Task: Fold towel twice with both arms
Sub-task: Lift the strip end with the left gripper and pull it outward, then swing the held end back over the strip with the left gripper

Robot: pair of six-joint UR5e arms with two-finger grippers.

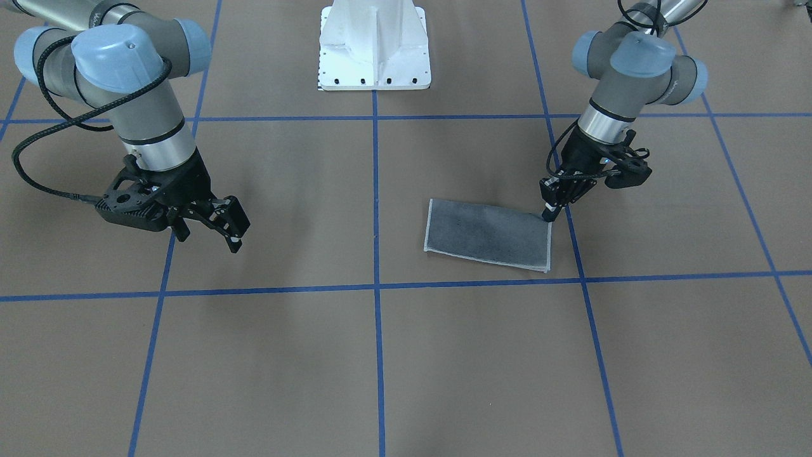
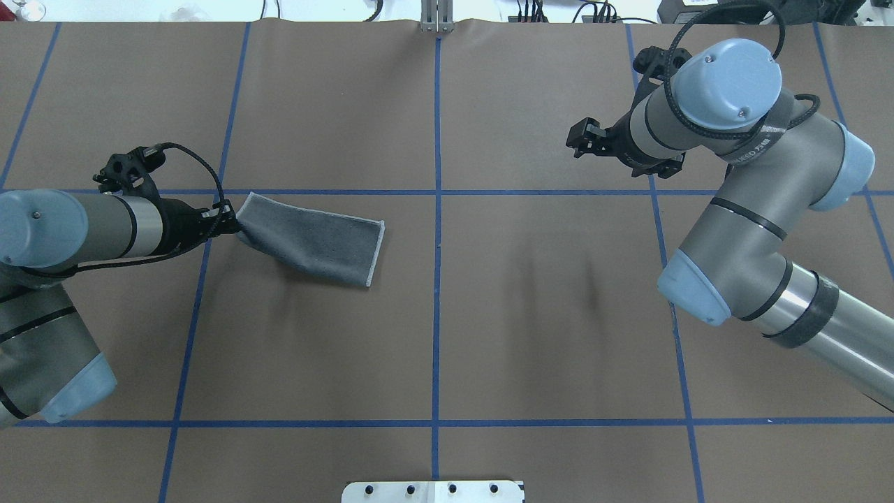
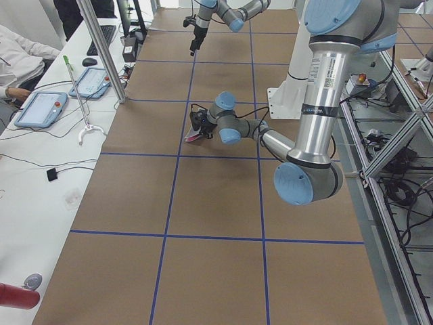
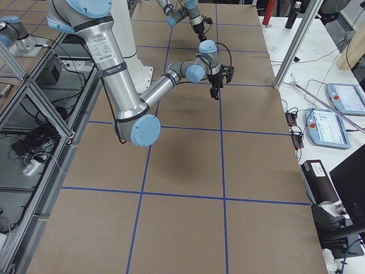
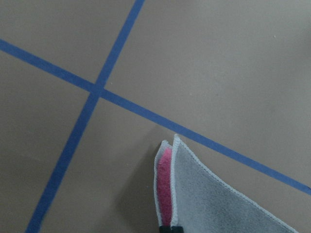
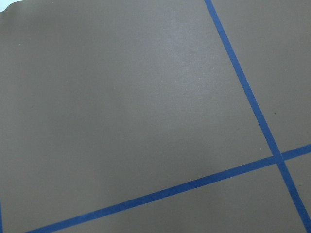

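The towel (image 1: 488, 235) lies folded in half, dark grey face out, on the brown table. It is left of centre in the overhead view (image 2: 314, 241). My left gripper (image 1: 550, 214) is shut on one corner of it and holds that corner slightly raised (image 2: 227, 225). The left wrist view shows the two layers at that corner (image 5: 218, 204), with pink between them. My right gripper (image 1: 209, 238) is open and empty. It hangs above bare table far from the towel, and shows in the overhead view (image 2: 580, 143). The right wrist view shows only table and tape.
Blue tape lines (image 1: 375, 285) mark a grid on the table. The white pedestal (image 1: 374, 44) stands at the robot's side. A side bench with tablets (image 3: 40, 108) and a seated person (image 3: 17, 57) runs along the far edge.
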